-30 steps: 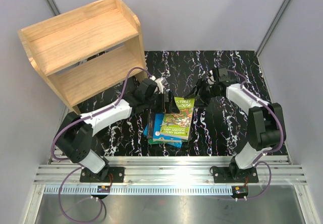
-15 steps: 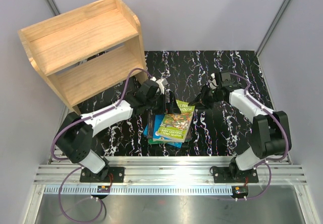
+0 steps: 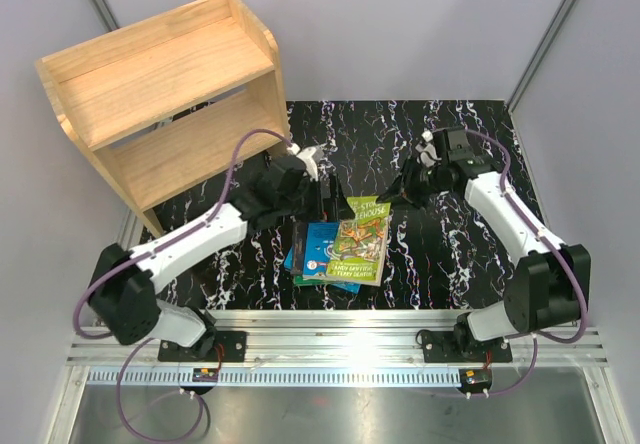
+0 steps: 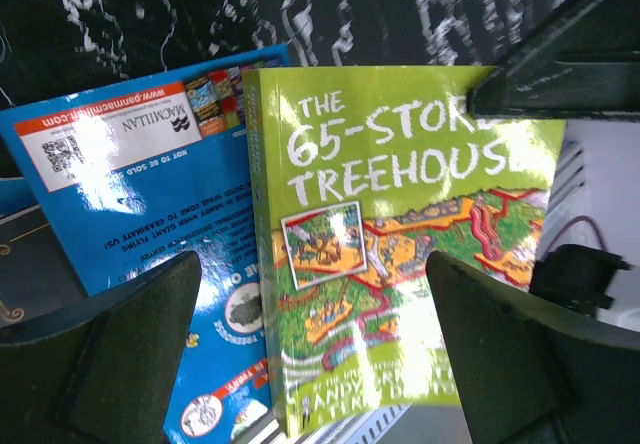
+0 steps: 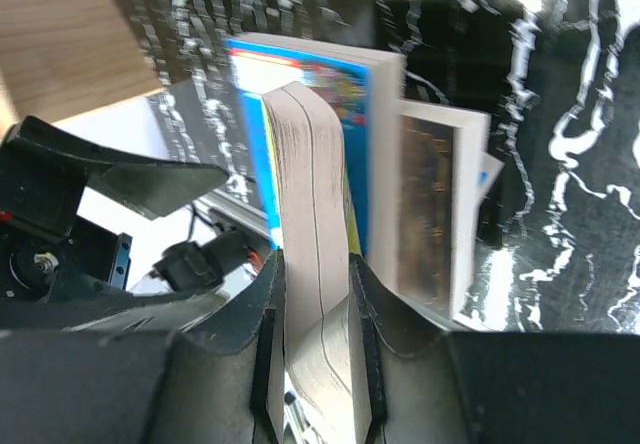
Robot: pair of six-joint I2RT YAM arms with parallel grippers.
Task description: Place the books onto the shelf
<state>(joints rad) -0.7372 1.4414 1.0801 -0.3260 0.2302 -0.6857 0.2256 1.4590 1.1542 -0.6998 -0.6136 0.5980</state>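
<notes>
Green book [image 3: 362, 239]: top of stack [image 3: 315, 260], mid-counter [image 3: 450, 264]. Its 1 o'clock edge is now pinched by the right gripper [image 3: 394, 202], whose jaws have just narrowed onto it. Left gripper [image 3: 325, 196]: wide, empty, at the stack's 11 o'clock. Shelf [image 3: 150, 84]: 10 o'clock, no book seen on it. Judgement: grip taken, first lift has begun.

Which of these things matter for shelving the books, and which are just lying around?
Job: green Treehouse book, gripped by right end effector; blue book; wooden shelf.
Just there: black marbled mat; purple cables; metal rail.
</notes>
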